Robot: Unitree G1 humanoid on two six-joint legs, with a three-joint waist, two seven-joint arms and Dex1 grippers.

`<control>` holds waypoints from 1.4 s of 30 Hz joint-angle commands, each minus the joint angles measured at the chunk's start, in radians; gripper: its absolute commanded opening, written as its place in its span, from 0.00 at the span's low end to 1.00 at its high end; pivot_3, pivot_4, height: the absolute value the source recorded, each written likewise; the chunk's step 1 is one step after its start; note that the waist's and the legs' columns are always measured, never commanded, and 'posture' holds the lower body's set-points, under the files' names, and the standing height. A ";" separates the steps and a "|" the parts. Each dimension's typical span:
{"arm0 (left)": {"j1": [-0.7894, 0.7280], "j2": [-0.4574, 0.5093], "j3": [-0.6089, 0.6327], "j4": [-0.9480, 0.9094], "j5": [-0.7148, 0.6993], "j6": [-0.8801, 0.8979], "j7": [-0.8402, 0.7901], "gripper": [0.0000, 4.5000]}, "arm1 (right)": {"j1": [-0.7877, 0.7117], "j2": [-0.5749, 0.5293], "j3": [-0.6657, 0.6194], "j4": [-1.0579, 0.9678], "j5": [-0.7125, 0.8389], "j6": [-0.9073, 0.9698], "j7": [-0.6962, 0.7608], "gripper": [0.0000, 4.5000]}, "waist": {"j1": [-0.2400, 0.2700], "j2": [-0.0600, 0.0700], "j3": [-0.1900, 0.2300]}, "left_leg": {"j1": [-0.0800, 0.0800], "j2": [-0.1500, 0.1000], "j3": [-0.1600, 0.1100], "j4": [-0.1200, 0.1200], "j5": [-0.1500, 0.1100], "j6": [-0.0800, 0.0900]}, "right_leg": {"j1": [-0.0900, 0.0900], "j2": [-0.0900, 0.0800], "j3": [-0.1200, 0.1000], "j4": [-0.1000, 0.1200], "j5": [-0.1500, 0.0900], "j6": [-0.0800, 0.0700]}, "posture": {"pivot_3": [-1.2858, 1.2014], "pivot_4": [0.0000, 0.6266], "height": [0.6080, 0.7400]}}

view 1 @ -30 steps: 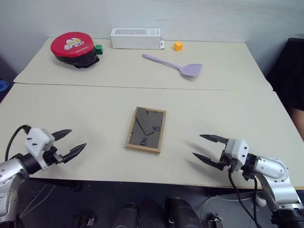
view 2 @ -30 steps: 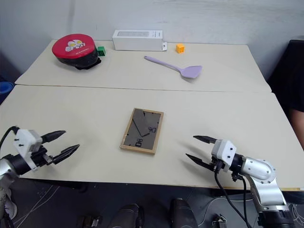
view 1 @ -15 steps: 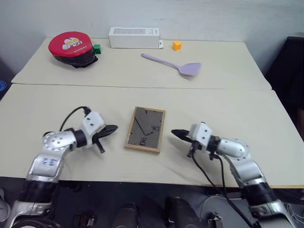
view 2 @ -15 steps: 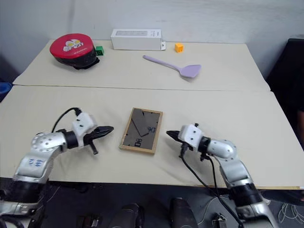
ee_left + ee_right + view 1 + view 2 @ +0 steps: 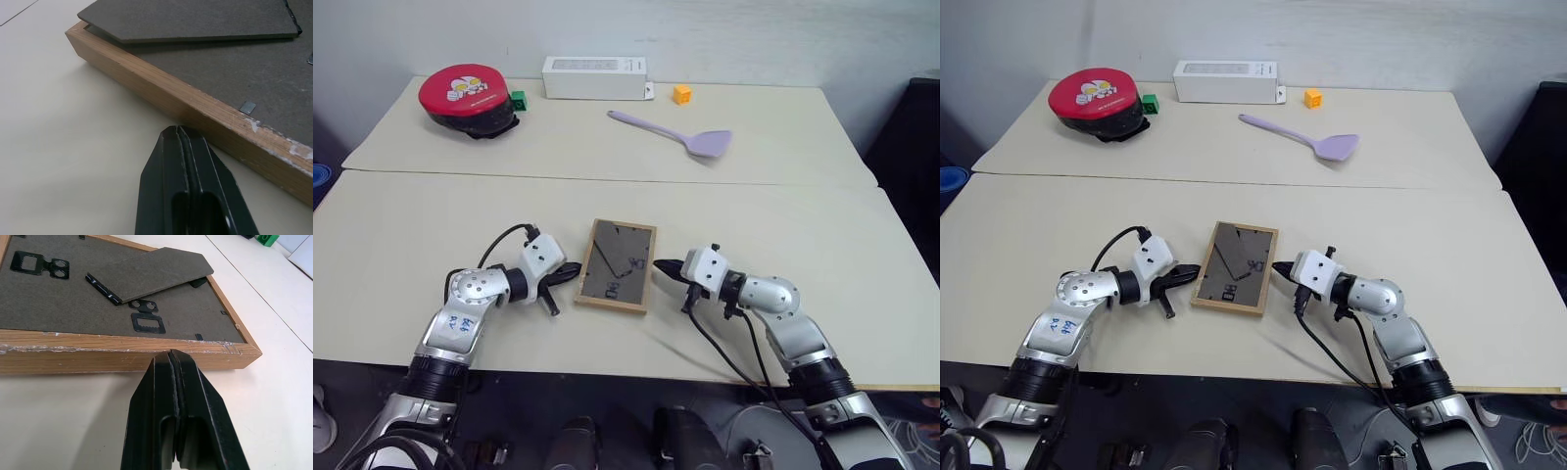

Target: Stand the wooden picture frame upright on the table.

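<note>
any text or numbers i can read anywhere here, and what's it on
Nothing reads clearly.
Wooden picture frame: black marks on its dark back panel, not legible.
Left arm: small blue marks, too small to read.
Red round case: a cartoon face, any lettering too small.
White box: faint print, too blurred.

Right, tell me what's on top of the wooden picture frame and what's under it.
The wooden picture frame lies back-up: on top show its dark back panel, folded stand and metal hangers. Under it is the table; the picture side faces down, covered.
</note>
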 commanded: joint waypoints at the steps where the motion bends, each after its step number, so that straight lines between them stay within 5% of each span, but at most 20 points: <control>1: 0.024 -0.007 -0.004 -0.055 -0.024 0.016 -0.021 0.01 | 0.002 -0.005 -0.004 -0.018 0.027 -0.021 0.023 0.00 | 0.000 0.000 0.000 | 0.000 0.000 0.000 0.000 0.000 0.000 | 0.000 0.000 0.000 0.000 0.000 0.000 | 0.52 0.24 1.00; 8: 0.044 -0.004 0.031 -0.085 -0.066 0.048 -0.034 0.01 | -0.001 -0.002 -0.016 0.012 0.032 -0.045 0.029 0.00 | 0.000 0.000 0.000 | 0.000 0.000 0.000 0.000 0.000 0.000 | 0.000 0.000 0.000 0.000 0.000 0.000 | 0.52 0.24 1.00; 13: 0.093 0.066 0.173 -0.162 -0.208 0.222 -0.072 0.01 | 0.040 -0.087 -0.067 -0.060 0.096 -0.039 0.102 0.00 | -0.001 0.000 0.000 | -0.001 0.000 -0.001 0.000 0.000 0.000 | 0.000 0.000 0.000 0.000 0.000 0.000 | 0.52 0.24 1.00; 18: 0.037 0.229 0.319 -0.150 -0.490 0.744 -0.148 0.27 | 0.085 -0.190 -0.089 -0.095 0.150 -0.034 0.200 0.00 | -0.001 0.000 0.000 | -0.003 0.001 -0.004 0.001 0.000 0.000 | -0.001 0.000 -0.002 -0.001 0.000 0.000 | 0.52 0.24 1.00; 22: -0.082 0.240 0.313 -0.046 -0.615 1.046 -0.160 0.51 | 0.079 -0.193 -0.070 -0.057 0.134 -0.067 0.226 0.00 | 0.003 0.000 0.000 | -0.004 0.000 -0.006 0.002 0.000 0.000 | 0.000 -0.001 -0.003 -0.001 0.000 0.000 | 0.52 0.24 1.00; 29: -0.255 0.175 0.224 0.121 -0.602 1.219 -0.097 1.00 | 0.047 -0.156 -0.039 -0.023 0.099 -0.090 0.214 0.00 | 0.000 0.000 0.000 | -0.006 -0.001 -0.007 0.004 0.000 0.000 | -0.001 0.000 -0.004 0.000 0.000 0.000 | 0.52 0.24 1.00; 42: -0.354 0.090 0.087 0.289 -0.747 1.338 -0.007 1.00 | 0.053 -0.118 0.013 -0.098 0.067 -0.049 0.187 0.00 | -0.004 0.000 0.000 | -0.006 -0.001 -0.007 0.005 0.000 -0.002 | -0.002 0.001 -0.004 0.001 0.000 0.000 | 0.52 0.24 1.00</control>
